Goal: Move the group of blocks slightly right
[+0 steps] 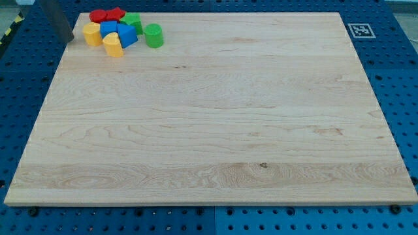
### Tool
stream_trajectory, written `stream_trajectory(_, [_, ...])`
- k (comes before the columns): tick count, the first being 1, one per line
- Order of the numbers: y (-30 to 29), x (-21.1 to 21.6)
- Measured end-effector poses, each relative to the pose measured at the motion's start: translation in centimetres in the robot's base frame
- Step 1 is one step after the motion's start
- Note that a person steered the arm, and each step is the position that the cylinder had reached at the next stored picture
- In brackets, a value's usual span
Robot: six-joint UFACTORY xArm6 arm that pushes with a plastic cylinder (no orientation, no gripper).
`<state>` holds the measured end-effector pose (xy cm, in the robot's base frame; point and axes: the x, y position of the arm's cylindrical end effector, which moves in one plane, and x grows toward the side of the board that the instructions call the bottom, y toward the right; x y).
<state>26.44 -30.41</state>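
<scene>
A tight group of blocks sits on the wooden board (209, 117) at the view's top left. It holds two red blocks (98, 15) (116, 13), a green block (133, 22), a green cylinder (153, 35), two blue blocks (108, 29) (128, 36) and two yellow blocks (92, 34) (113, 46). My dark rod comes down from the view's top left. My tip (70, 39) stands just left of the leftmost yellow block, a small gap apart.
A black and white marker tag (358, 30) lies at the board's top right corner. Blue pegboard (405, 78) surrounds the board. The board's left edge is close to the tip.
</scene>
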Motion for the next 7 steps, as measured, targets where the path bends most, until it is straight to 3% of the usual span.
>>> stream_trajectory(2, [0.0, -4.9])
stream_trajectory(7, [3.6, -5.1])
